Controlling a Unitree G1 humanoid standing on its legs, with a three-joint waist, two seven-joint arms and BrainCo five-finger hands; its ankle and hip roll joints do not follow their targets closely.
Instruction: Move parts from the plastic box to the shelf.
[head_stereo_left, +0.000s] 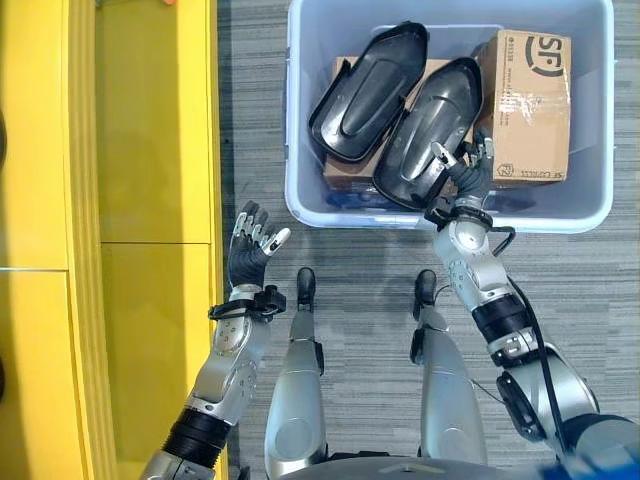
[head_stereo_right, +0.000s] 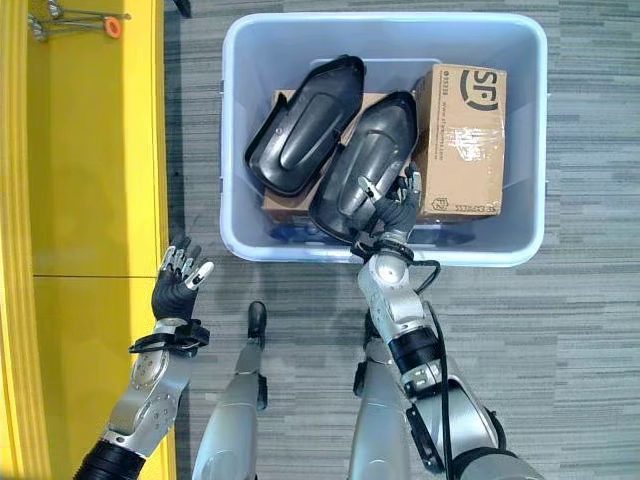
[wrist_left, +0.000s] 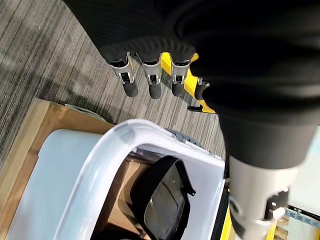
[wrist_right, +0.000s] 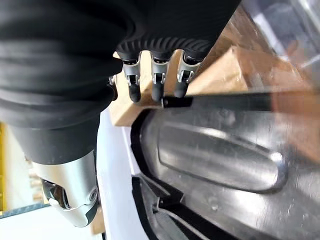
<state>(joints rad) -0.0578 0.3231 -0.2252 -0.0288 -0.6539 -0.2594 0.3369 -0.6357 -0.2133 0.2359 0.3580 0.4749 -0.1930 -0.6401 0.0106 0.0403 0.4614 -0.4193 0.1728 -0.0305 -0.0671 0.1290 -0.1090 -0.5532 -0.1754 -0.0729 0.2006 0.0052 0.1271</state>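
Note:
A pale blue plastic box (head_stereo_left: 297, 160) stands on the grey carpet. Two black shell-shaped parts lie in it on flat cardboard: one on the left (head_stereo_left: 365, 95), one on the right (head_stereo_left: 430, 130). My right hand (head_stereo_left: 462, 185) reaches over the box's near rim to the near end of the right part (wrist_right: 220, 155). Its fingers (wrist_right: 156, 82) are straight, their tips at that part's edge, the thumb apart on the other side. My left hand (head_stereo_left: 248, 250) hangs open over the carpet between the box and the yellow shelf (head_stereo_left: 150, 150), holding nothing.
A taped brown cardboard box (head_stereo_left: 525, 105) stands in the right end of the plastic box, beside the right part. The yellow shelf runs along the left side; metal hooks with an orange piece (head_stereo_right: 75, 18) lie at its far end.

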